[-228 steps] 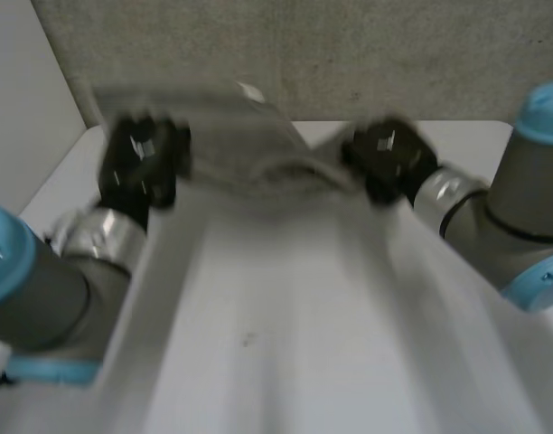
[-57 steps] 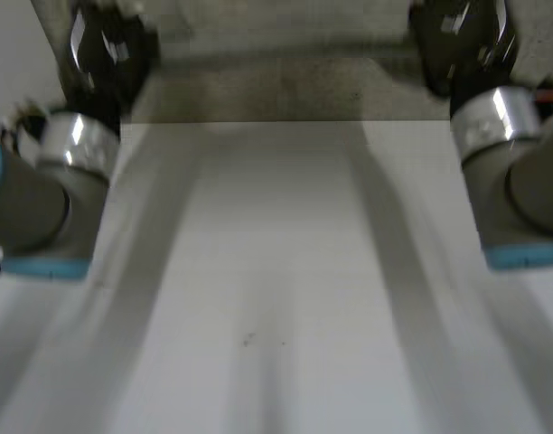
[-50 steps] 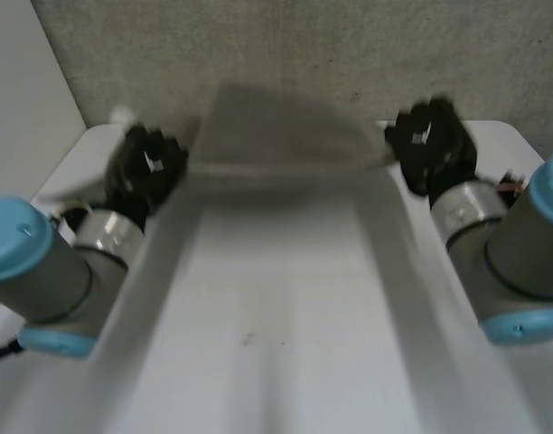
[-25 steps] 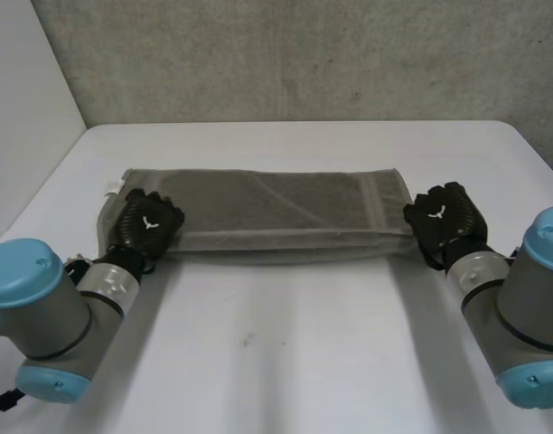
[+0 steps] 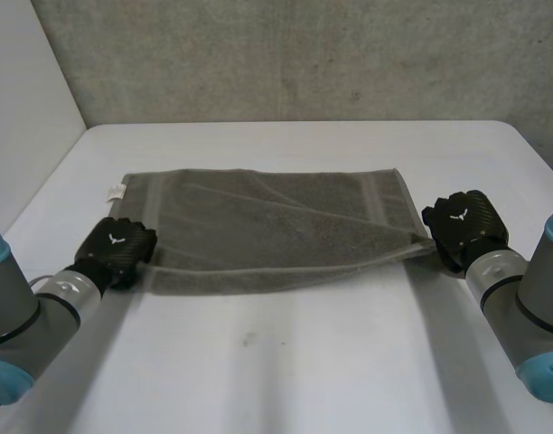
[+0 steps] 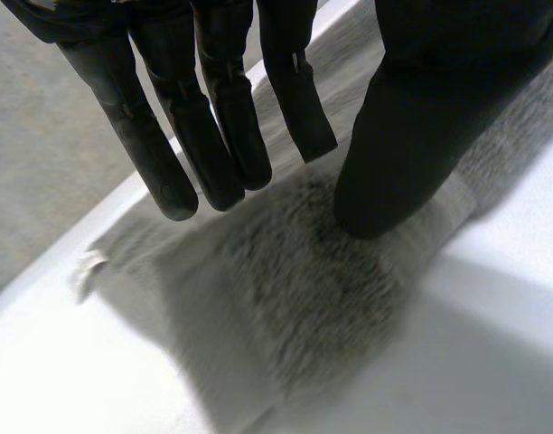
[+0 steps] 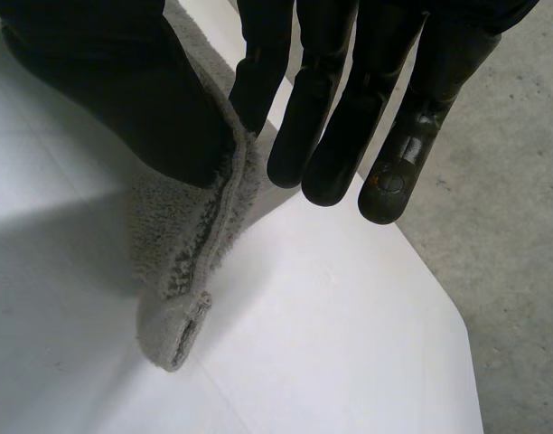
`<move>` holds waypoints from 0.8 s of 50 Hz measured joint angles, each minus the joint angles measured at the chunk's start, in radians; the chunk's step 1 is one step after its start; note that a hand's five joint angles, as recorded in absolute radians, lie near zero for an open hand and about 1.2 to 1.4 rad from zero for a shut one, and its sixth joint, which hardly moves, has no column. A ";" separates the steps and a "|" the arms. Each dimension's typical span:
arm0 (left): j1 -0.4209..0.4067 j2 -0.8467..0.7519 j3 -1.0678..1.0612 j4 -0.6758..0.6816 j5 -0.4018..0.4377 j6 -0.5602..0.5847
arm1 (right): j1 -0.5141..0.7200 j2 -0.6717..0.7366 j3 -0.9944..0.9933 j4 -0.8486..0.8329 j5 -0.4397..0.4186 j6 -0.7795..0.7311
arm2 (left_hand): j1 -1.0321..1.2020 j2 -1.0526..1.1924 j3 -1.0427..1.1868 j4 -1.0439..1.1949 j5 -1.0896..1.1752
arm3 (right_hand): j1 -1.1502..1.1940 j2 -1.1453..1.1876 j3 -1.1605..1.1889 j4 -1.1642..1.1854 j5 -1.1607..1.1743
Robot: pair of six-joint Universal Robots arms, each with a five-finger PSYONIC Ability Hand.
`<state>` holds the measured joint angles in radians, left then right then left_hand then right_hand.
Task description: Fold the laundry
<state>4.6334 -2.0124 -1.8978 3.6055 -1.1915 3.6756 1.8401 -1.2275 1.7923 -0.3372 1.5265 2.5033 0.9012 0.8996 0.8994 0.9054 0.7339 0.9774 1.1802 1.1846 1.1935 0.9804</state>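
Observation:
A grey towel (image 5: 267, 226) lies folded lengthwise on the white table (image 5: 304, 362), its top layer skewed. My left hand (image 5: 118, 249) is at the towel's near left corner. In the left wrist view its fingers (image 6: 213, 136) hang straight above the cloth (image 6: 313, 289), apart from the thumb (image 6: 412, 136), whose tip rests on the pile. My right hand (image 5: 464, 221) is at the near right corner. There the thumb (image 7: 123, 99) and a finger pinch the hemmed corner (image 7: 182, 262), which droops to the table.
A small white tag (image 5: 116, 191) sticks out at the towel's far left corner. A grey wall (image 5: 304, 54) stands behind the table's far edge. Bare table lies in front of the towel and at both sides.
Both hands drew back toward me and outward, and the towel now lies wider on the table. The left hand's fingers have come off its corner. The right hand keeps its pinch.

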 measured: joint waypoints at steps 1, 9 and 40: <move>0.001 0.002 0.000 -0.012 0.017 -0.008 | 0.000 0.000 0.001 0.000 0.000 -0.001 | -0.098 -0.099 -0.098 -0.097 -0.098 | 0.000 0.000 0.000 0.000 0.000; 0.023 0.023 0.002 -0.053 0.049 -0.020 | 0.003 0.001 0.006 -0.002 -0.001 -0.001 | -0.251 -0.254 -0.253 -0.259 -0.264 | 0.000 0.000 0.000 0.000 0.000; 0.049 0.035 -0.020 -0.158 0.035 0.004 | 0.000 -0.002 -0.008 0.074 0.001 -0.016 | 0.246 0.277 0.275 0.268 0.255 | 0.000 0.000 0.000 0.000 0.000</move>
<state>4.6823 -1.9772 -1.9178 3.4471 -1.1568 3.6795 1.8403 -1.2295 1.7842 -0.2634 1.5270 2.4878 1.1467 1.1762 1.1743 1.1731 0.9894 0.9774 1.1802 1.1846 1.1935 0.9804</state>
